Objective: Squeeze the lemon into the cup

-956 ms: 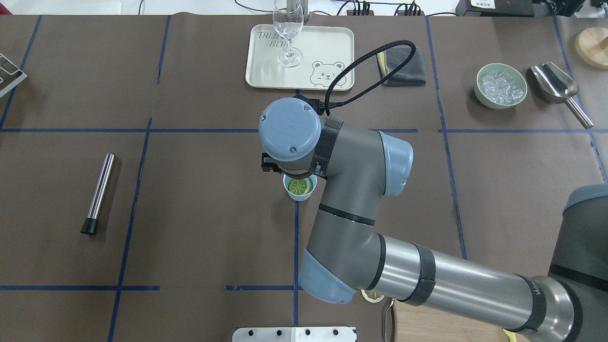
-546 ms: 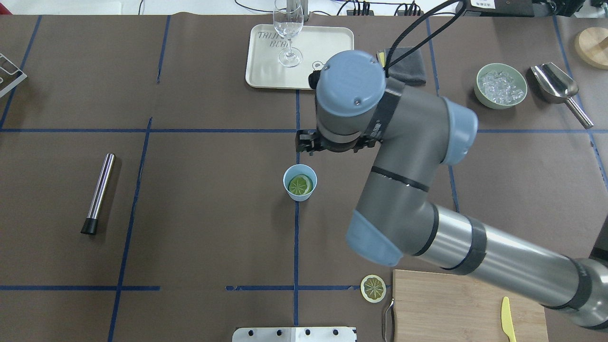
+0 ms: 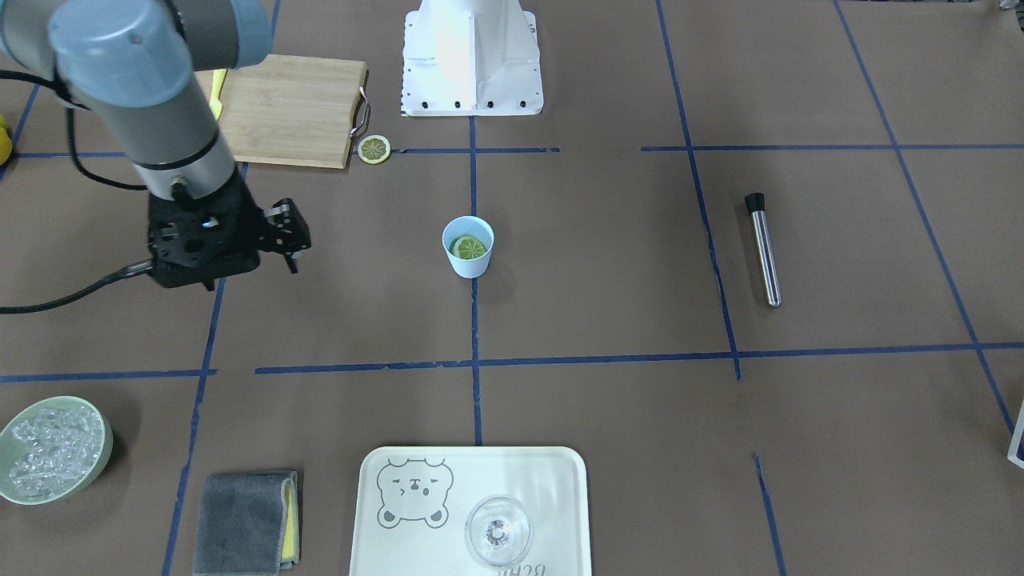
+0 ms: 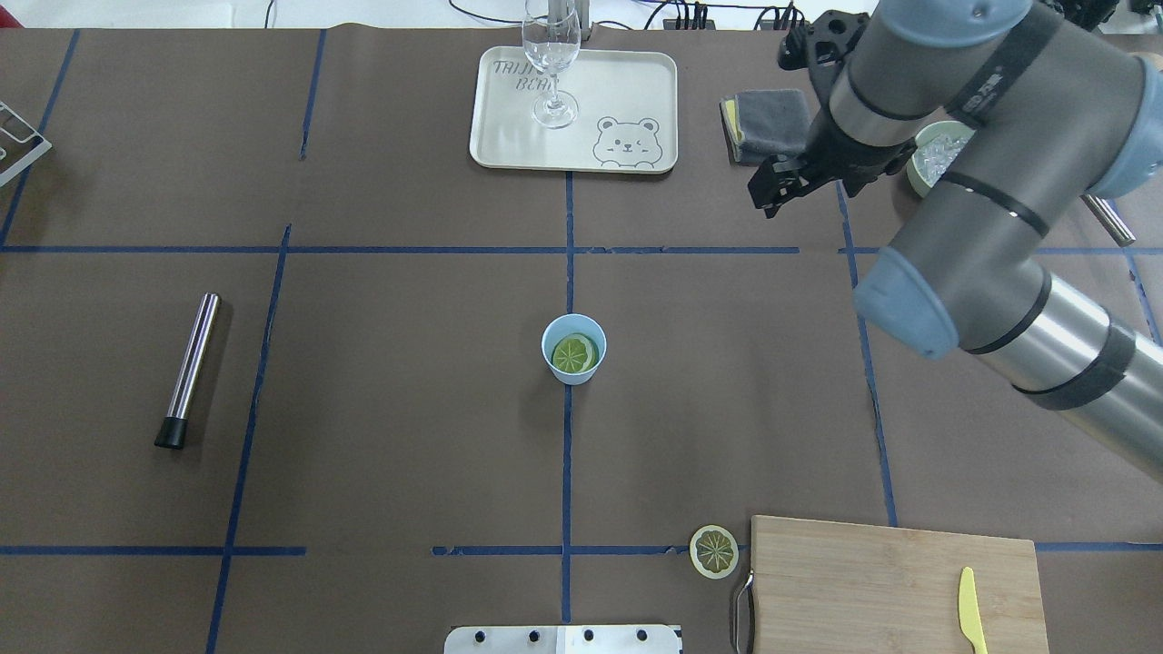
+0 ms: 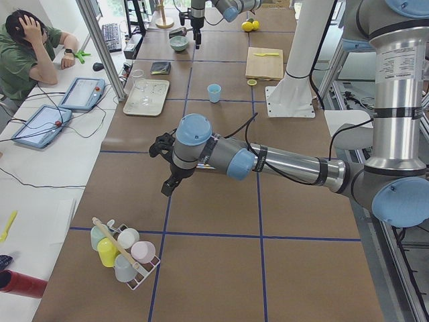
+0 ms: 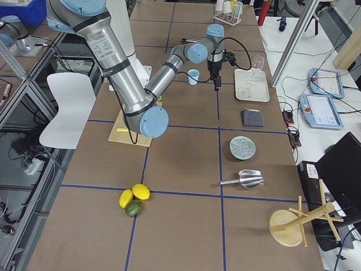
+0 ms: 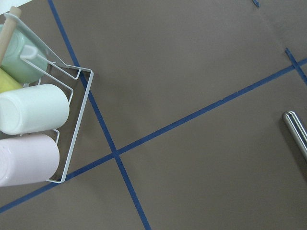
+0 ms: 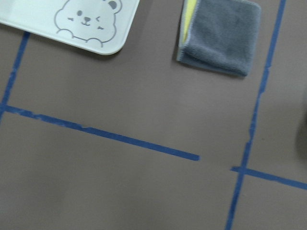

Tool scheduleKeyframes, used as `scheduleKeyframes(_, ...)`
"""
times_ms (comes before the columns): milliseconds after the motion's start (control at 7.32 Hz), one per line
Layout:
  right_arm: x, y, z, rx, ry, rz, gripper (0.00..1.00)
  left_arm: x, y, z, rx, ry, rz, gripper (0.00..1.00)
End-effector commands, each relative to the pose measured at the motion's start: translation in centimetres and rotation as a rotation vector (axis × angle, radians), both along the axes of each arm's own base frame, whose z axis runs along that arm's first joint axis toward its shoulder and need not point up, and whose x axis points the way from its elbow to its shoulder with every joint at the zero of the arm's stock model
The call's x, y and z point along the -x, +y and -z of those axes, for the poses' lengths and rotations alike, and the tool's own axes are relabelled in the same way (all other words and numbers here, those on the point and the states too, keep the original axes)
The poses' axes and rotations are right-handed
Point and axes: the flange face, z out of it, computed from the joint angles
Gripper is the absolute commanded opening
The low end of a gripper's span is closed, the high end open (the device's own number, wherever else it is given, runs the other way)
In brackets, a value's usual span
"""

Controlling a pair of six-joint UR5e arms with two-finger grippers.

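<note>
The light-blue cup (image 4: pixel 573 350) stands upright at the table's middle on a blue tape line, also in the front-facing view (image 3: pixel 468 248). The cut lemon (image 4: pixel 575 354) lies inside it, spoked face up, seen from the front too (image 3: pixel 470 247). My right gripper (image 4: pixel 763 195) hangs open and empty well to the back right of the cup, beside the grey cloth (image 4: pixel 772 123); it also shows in the front-facing view (image 3: pixel 294 252). My left gripper (image 5: pixel 166 189) shows only in the exterior left view, over bare table, empty, and I cannot tell whether it is open.
A thin lemon slice (image 4: pixel 714 551) lies beside the cutting board (image 4: pixel 890 581) with a yellow knife (image 4: pixel 970 609). The tray (image 4: pixel 636 82) holds a stemmed glass (image 4: pixel 551 64). An ice bowl (image 3: pixel 52 448), a metal muddler (image 4: pixel 188 368) and a cup rack (image 7: pixel 72 120) stand around.
My right arm has swung from right above the cup away to the back right, toward the cloth. The lemon has stayed in the cup.
</note>
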Motion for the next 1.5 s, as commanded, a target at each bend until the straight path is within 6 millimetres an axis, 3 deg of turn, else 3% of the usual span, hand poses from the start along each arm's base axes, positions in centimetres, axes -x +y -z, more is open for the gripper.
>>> scheduleKeyframes(0, -9.9, -0.5, -6.9, -0.03, 0.036, 0.048, 1.0, 0.1, 0.0, 0.6, -0.245, 0.007, 0.003, 1.0)
scheduleKeyframes(137, -15.0, -0.2, -11.5, -0.001, 0.031, 0.075, 1.0, 0.0, -0.3, 1.1, -0.307, 0.014, 0.003, 1.0)
scheduleKeyframes(273, -21.9, 0.7, -16.6, 0.018, 0.055, 0.058, 1.0, -0.2, -1.0, 2.0, -0.294, 0.031, 0.02, 1.0)
scheduleKeyframes(410, -27.1, 3.7, -23.9, 0.117, 0.11, 0.019, 1.0, -2.2, -2.3, 3.5, -0.205, 0.106, 0.063, 1.0)
scheduleKeyframes(546, -32.7, 4.6, -27.5, 0.179, 0.105, -0.076, 1.0, -4.5, -2.7, 3.8, -0.18, 0.126, 0.041, 1.0)
scheduleKeyframes(683, -36.7, 5.9, -28.9, 0.154, 0.085, -0.089, 1.0, -6.8, -3.7, 5.0, -0.195, 0.134, -0.001, 1.0)
scheduleKeyframes(956, -40.0, 10.0, -34.7, 0.212, 0.016, -0.084, 1.0, -10.1, -3.6, 6.3, -0.227, 0.129, -0.047, 1.0)
scheduleKeyframes(1093, -40.1, 11.1, -36.3, 0.208, 0.005, -0.083, 1.0, -12.4, -3.3, 7.0, -0.185, 0.153, -0.043, 1.0)
scheduleKeyframes(1229, -40.0, 11.3, -37.9, 0.21, -0.002, -0.091, 1.0, -19.4, -1.7, 6.8, -0.073, 0.198, -0.124, 1.0)
scheduleKeyframes(1366, -40.0, 11.3, -38.5, 0.221, -0.002, -0.092, 1.0, -22.0, -1.0, 6.5, 0.054, 0.23, -0.077, 1.0)
